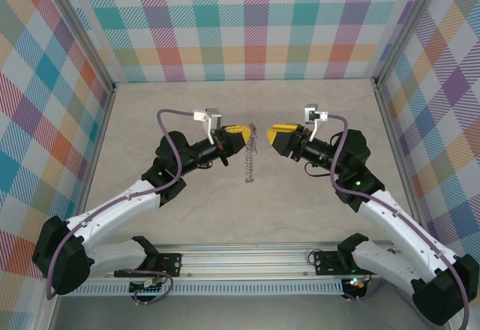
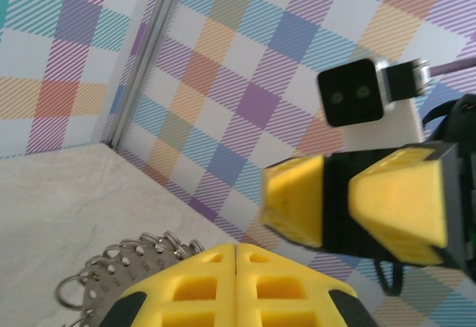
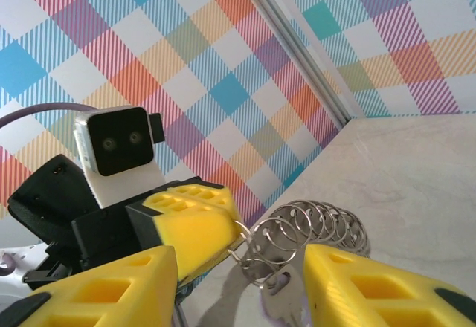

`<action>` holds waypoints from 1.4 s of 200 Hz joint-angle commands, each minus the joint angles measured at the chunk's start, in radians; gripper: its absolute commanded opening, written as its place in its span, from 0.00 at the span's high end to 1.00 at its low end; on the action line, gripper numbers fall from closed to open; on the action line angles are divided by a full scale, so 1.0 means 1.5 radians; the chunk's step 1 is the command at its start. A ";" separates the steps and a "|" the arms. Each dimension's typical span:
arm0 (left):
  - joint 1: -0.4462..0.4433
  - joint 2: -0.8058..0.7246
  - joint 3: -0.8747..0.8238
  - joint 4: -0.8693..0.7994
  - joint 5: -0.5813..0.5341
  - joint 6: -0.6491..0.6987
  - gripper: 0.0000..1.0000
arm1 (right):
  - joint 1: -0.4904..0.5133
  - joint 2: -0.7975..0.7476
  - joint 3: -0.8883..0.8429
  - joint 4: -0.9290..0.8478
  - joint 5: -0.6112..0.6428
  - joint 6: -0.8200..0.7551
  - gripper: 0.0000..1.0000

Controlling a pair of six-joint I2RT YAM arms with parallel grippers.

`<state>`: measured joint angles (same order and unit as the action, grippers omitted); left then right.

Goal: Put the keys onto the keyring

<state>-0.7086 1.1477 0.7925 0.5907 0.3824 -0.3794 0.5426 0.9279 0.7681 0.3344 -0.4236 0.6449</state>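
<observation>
Silvery keyring (image 3: 312,227) clamped mid-air in shut left gripper (image 1: 247,133), right gripper (image 1: 271,131) spread apart just beside it, seemingly the key (image 3: 286,301) dangling beneath the loops; threading probably finishing, next needing a gentle, snag-free right-hand retreat.

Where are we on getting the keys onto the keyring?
Done, it seems: the left hand is shut on the keyring, holding it up, and a small metal piece with a lilac edge, likely the keys, hangs at its wire loops. In hand: the right hand stands open beside the ring, gripping nothing. Left: whether that piece is truly threaded is unclear, so check it before backing away.
</observation>
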 commanded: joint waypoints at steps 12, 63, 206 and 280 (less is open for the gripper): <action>-0.006 -0.001 0.003 0.093 0.016 -0.040 1.00 | -0.002 0.026 0.007 0.093 -0.025 0.022 0.50; -0.006 0.022 0.011 0.133 0.018 -0.066 1.00 | -0.002 0.051 -0.013 0.166 -0.044 0.055 0.52; -0.006 0.043 0.033 0.150 0.018 -0.079 1.00 | 0.000 0.099 -0.043 0.282 -0.081 0.126 0.70; -0.006 0.048 0.037 0.149 0.018 -0.076 1.00 | 0.006 0.113 -0.045 0.285 -0.092 0.131 0.71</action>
<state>-0.7086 1.2186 0.8032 0.7395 0.4015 -0.4866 0.5430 1.0882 0.7124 0.7177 -0.5365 0.8314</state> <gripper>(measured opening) 0.049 0.285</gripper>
